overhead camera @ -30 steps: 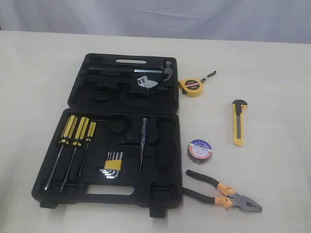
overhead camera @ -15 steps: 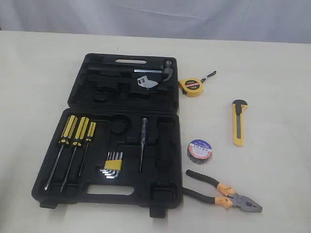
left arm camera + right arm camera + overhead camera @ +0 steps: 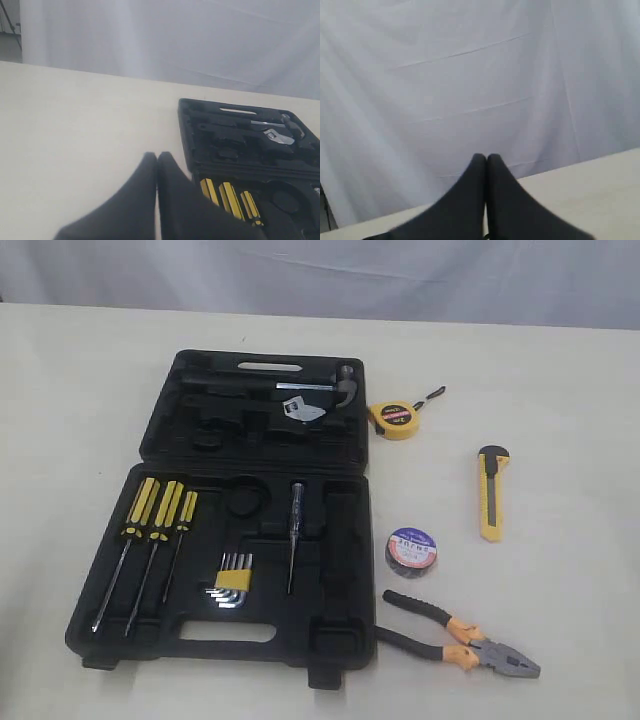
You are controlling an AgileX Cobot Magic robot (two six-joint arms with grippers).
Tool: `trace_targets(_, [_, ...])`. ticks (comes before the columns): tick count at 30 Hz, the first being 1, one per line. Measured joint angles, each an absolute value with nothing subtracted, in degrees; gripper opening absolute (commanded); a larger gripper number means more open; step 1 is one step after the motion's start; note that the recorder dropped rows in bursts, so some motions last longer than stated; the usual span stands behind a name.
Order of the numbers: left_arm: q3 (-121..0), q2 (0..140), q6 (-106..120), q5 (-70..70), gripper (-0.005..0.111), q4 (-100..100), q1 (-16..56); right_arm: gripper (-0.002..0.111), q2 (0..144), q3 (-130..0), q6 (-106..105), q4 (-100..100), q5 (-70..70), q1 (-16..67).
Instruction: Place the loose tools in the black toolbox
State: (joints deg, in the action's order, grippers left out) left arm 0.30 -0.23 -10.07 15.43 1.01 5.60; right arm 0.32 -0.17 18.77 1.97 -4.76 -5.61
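Black moulded plastic forms the toolbox, which is laid open on the bench, its lower half close to the near edge. Four loose tools are spread between it and the right edge. The yellow tape measure is set farthest back, the utility knife closest to the right edge, the tape roll just beside the case, and the pliers nearest the near edge. The left gripper and the right gripper are both seen with fingertips pressed together, nothing held.
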Motion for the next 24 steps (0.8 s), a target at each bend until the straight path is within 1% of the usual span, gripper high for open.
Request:
trace_targets(1, [0.30, -0.23, -10.07, 15.43, 0.000, 1.01, 5.60, -0.001, 0.32, -0.17, 20.56, 2.14, -3.76, -5.61])
trace_targets(5, [0.30, -0.23, -10.07, 15.43, 0.000, 1.01, 5.60, -0.001, 3.74, -6.75, 22.24, 3.33, 7.70, -5.26])
trace_targets(10, [0.30, -0.23, -10.07, 15.43, 0.000, 1.01, 5.60, -0.001, 20.45, -25.43, 9.71, 7.23, 30.16, 1.35])
trace_targets(16, [0.30, -0.23, -10.07, 15.43, 0.000, 1.01, 5.60, -0.001, 43.59, -43.61, 3.93, 7.58, 52.37, 9.68])
trace_targets(19, [0.30, -0.23, -10.07, 15.43, 0.000, 1.01, 5.60, -0.001, 52.53, -49.16, 3.37, 5.58, 57.00, 13.46])
trace_targets(24, [0.30, -0.23, -10.07, 15.43, 0.000, 1.01, 5.60, -0.001, 67.51, -54.83, 2.98, 3.63, 58.66, 19.29])
